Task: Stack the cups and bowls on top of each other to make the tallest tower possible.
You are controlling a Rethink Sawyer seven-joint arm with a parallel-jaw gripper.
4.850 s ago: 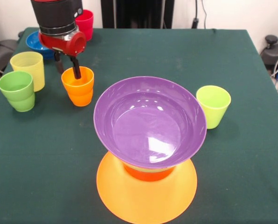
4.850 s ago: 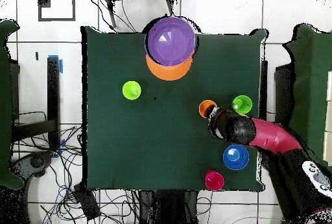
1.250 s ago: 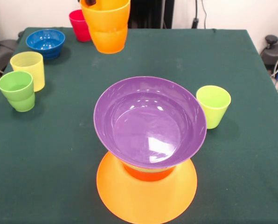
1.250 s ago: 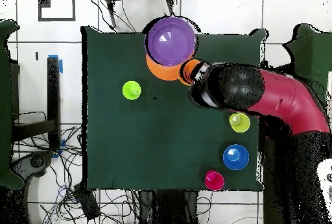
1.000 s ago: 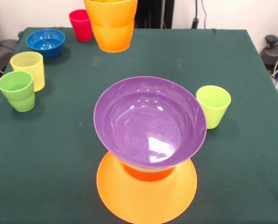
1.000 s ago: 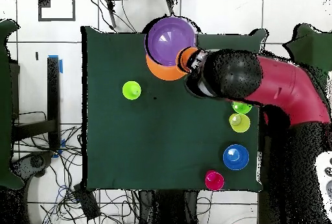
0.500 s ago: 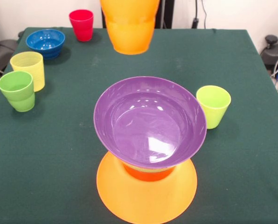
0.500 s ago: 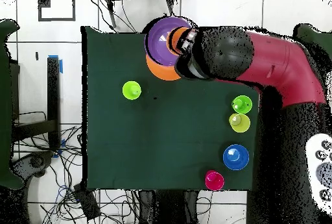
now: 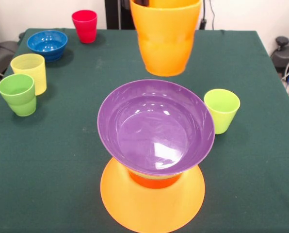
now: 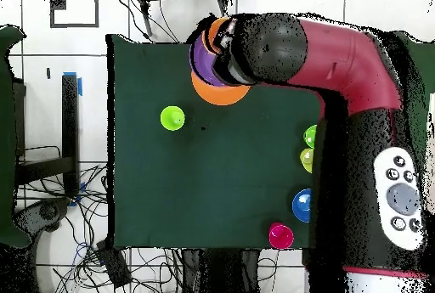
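- Nearest the front camera, the tower (image 9: 152,194) is sitting on the green table (image 9: 251,184): wide orange bowl upside down as base, a red-orange bowl on it, purple bowl (image 9: 155,127) upright on top.
- Just right of the purple bowl, a lime green cup (image 9: 222,110) is standing on the cloth.
- Above the purple bowl's far side, the orange cup (image 9: 166,35) is hanging in the air, clear of the rim.
- Gripper (image 10: 223,45): arm is covering it overhead and the front view is cropping it, so I cannot tell the finger opening; the lifted cup is sitting right under it.
- Far left: green cup (image 9: 18,94) touching pale yellow cup (image 9: 30,72); blue bowl (image 9: 47,44) and red cup (image 9: 85,25) are standing beyond.
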